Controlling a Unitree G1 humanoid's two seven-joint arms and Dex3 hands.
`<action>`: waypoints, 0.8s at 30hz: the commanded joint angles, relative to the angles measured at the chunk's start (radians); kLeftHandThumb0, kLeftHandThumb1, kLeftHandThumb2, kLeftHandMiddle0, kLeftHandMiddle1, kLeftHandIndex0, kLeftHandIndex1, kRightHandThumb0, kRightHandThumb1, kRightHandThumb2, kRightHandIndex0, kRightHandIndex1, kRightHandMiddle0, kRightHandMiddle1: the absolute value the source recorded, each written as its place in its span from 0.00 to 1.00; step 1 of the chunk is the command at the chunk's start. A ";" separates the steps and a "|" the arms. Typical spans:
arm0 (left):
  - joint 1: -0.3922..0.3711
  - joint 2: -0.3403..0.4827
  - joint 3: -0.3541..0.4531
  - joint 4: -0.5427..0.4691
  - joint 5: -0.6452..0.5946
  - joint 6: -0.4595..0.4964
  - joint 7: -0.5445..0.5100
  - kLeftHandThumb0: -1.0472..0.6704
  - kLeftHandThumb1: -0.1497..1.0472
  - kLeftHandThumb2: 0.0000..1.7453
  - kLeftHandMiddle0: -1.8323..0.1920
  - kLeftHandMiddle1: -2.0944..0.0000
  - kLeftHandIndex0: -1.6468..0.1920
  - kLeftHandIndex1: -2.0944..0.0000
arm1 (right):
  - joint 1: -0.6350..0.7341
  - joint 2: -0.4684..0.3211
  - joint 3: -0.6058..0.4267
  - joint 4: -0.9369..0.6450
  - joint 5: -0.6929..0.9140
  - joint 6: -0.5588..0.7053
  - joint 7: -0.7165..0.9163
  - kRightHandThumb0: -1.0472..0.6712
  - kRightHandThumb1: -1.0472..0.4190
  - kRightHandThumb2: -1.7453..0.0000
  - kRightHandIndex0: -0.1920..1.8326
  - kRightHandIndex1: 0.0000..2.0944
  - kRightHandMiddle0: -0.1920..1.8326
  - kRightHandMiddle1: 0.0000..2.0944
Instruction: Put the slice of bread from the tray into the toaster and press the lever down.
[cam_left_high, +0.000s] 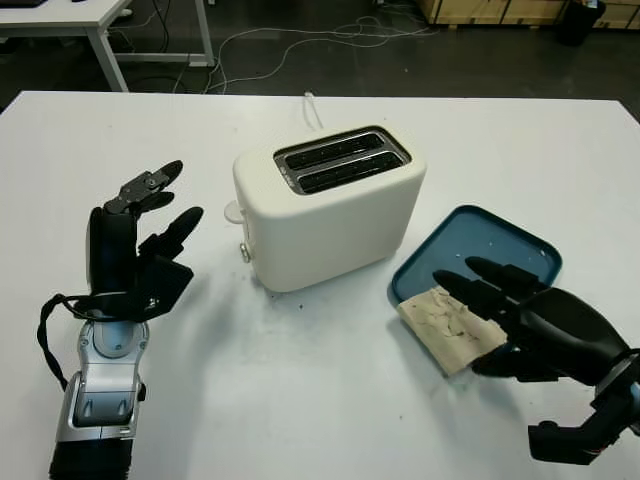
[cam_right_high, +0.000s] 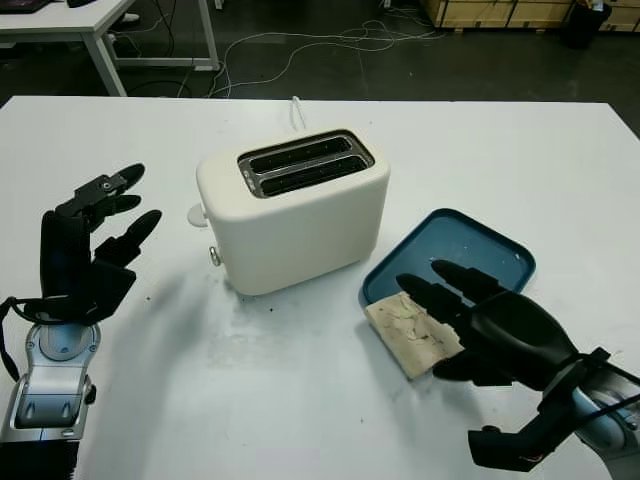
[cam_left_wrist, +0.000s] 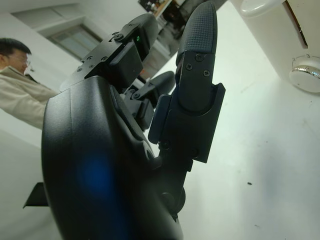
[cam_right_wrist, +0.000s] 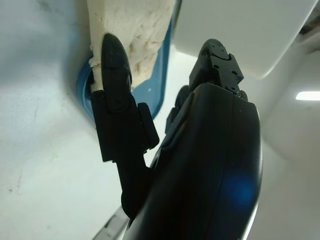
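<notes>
A white two-slot toaster (cam_left_high: 330, 210) stands mid-table, its lever (cam_left_high: 232, 212) on the end that faces my left hand. To its right lies a blue tray (cam_left_high: 500, 235). The pale slice of bread (cam_left_high: 440, 320) hangs over the tray's near left corner. My right hand (cam_left_high: 470, 325) is open at the slice, fingers above and the thumb (cam_right_wrist: 115, 55) near its edge (cam_right_wrist: 135, 30). My left hand (cam_left_high: 160, 215) is open, raised above the table to the left of the toaster.
The toaster's white cord (cam_left_high: 312, 108) runs toward the table's far edge. A white desk (cam_left_high: 80, 15) and floor cables lie beyond the table. A person in a beige jacket (cam_left_wrist: 15, 80) is in the left wrist view.
</notes>
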 joint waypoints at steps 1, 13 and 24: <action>0.001 0.003 0.002 -0.007 -0.002 -0.004 0.002 0.22 0.89 0.12 0.65 0.66 0.50 1.00 | 0.000 0.003 0.022 0.021 -0.064 -0.038 -0.067 0.48 0.09 0.80 0.09 0.00 0.11 0.00; 0.005 0.003 0.001 -0.018 0.003 -0.001 0.003 0.23 0.89 0.12 0.65 0.66 0.49 1.00 | -0.022 -0.004 0.129 0.101 -0.318 -0.058 -0.387 0.63 0.09 0.70 0.10 0.00 0.16 0.01; 0.006 0.002 0.000 -0.021 0.002 0.006 0.000 0.22 0.89 0.12 0.65 0.66 0.50 1.00 | -0.024 -0.026 0.092 0.073 -0.252 -0.051 -0.347 0.59 0.09 0.70 0.10 0.00 0.14 0.00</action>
